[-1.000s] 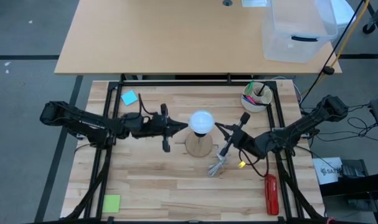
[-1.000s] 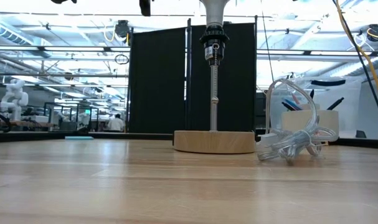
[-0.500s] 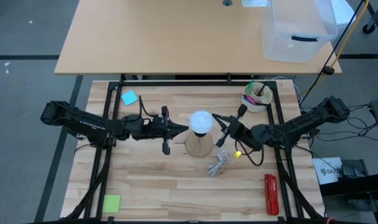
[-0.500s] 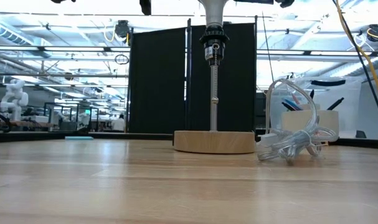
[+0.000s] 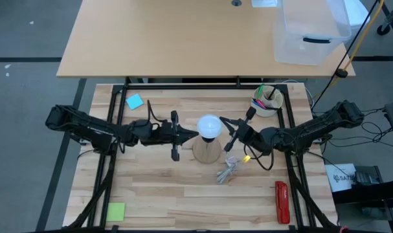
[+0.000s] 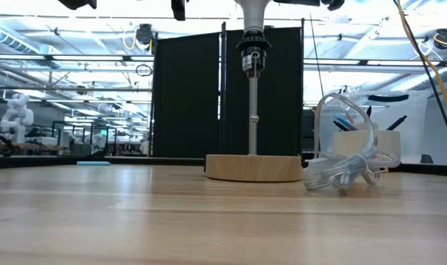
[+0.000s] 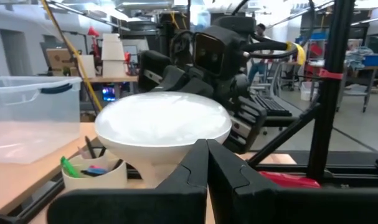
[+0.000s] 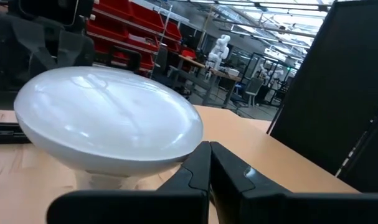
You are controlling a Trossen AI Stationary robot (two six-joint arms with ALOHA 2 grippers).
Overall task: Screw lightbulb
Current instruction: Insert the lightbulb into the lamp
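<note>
Lightbulb [image 5: 209, 126]: smooth, glossy white globe

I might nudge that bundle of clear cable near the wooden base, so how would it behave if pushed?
The clear cable bundle looks loosely looped and thin, so it is probably light and floppy, sliding and deforming rather than rolling. Its loops stand up off the table, so they may snag on the wooden base beside it.

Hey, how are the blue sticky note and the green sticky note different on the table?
The blue sticky note lies toward the table's far edge, beside the left arm; the green sticky note sits at the near left corner, away from both arms. Blue is turned at an angle; green lies nearly square. Both lie flat on the wooden table, left side.
</note>
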